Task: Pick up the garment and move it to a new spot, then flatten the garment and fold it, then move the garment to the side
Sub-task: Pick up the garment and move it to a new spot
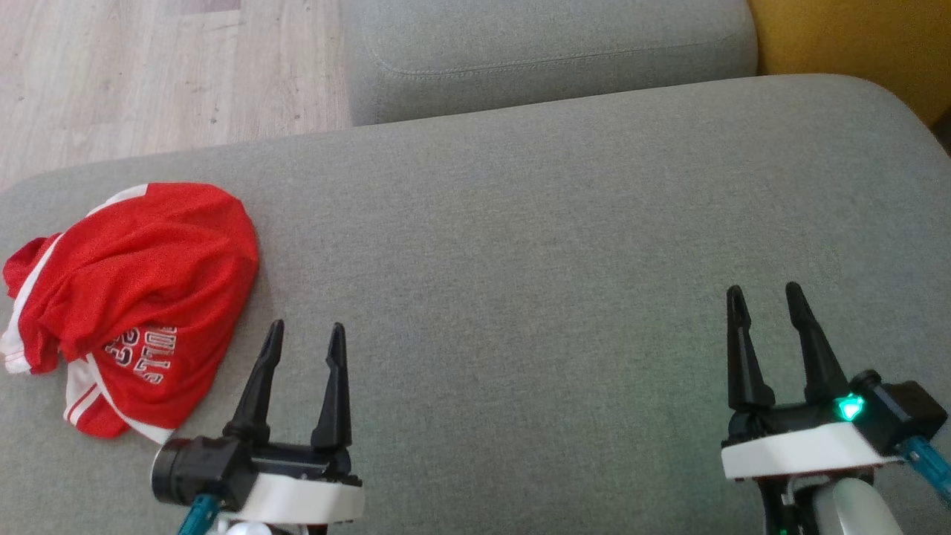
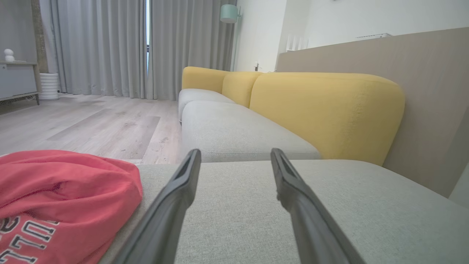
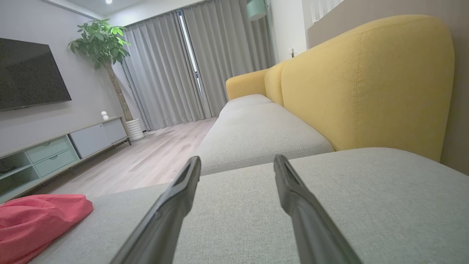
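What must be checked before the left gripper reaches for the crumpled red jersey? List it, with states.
1. Left gripper open and empty: ok.
2. Right gripper open and empty: ok.
3. Crumpled red mesh jersey with white trim lies on the grey fabric seat cushion, beside the left gripper, untouched: ok.
4. Room on the cushion between the grippers for a new spot: ok.
5. Jersey flat: not ok, bunched.
6. Collar or hem to grasp: cannot tell.

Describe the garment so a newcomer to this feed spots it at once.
Start at the wide grey seat cushion before the robot. At its left end, beside the open left claw, the garment lies crumpled. Red mesh, white stripes and outlined lettering set it apart from the plain grey around it.
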Controlling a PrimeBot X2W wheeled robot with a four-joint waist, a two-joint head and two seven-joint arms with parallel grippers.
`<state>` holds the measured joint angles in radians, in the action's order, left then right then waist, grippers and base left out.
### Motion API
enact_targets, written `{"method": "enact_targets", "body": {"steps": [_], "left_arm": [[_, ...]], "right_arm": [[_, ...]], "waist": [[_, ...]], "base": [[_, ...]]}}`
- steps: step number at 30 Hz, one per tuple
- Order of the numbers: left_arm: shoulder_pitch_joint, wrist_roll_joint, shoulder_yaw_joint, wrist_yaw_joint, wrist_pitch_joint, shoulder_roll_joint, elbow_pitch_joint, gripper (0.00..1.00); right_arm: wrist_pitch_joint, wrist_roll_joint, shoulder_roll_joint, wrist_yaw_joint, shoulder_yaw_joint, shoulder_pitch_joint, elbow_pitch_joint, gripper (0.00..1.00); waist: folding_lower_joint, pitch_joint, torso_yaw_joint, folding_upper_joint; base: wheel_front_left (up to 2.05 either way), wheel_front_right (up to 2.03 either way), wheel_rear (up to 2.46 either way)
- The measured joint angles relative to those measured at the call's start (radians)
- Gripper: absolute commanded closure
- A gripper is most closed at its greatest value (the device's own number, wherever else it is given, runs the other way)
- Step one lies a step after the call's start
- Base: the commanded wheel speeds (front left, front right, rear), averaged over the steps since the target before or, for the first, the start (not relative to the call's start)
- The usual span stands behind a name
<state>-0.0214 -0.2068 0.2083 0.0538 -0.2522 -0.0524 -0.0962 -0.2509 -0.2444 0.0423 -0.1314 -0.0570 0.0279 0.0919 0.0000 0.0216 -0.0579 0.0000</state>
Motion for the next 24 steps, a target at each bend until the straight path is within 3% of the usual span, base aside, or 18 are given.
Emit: {"method": "enact_targets", "body": {"steps": [14, 24], "left_arm": [[0.000, -0.006, 0.011, -0.017, 0.000, 0.000, -0.005, 0.00], [-0.002, 0.003, 0.011, -0.029, 0.000, 0.000, -0.020, 0.00]], "right_arm": [[0.000, -0.002, 0.000, 0.000, -0.003, 0.006, 0.010, 0.00], [0.000, 0.008, 0.001, 0.000, -0.064, 0.006, 0.016, 0.00]], "waist": [[0.0000, -0.005, 0.014, 0.0000], [0.0000, -0.012, 0.110, 0.0000]], "base": [[0.00, 0.00, 0.00], [0.00, 0.00, 0.00]]}}
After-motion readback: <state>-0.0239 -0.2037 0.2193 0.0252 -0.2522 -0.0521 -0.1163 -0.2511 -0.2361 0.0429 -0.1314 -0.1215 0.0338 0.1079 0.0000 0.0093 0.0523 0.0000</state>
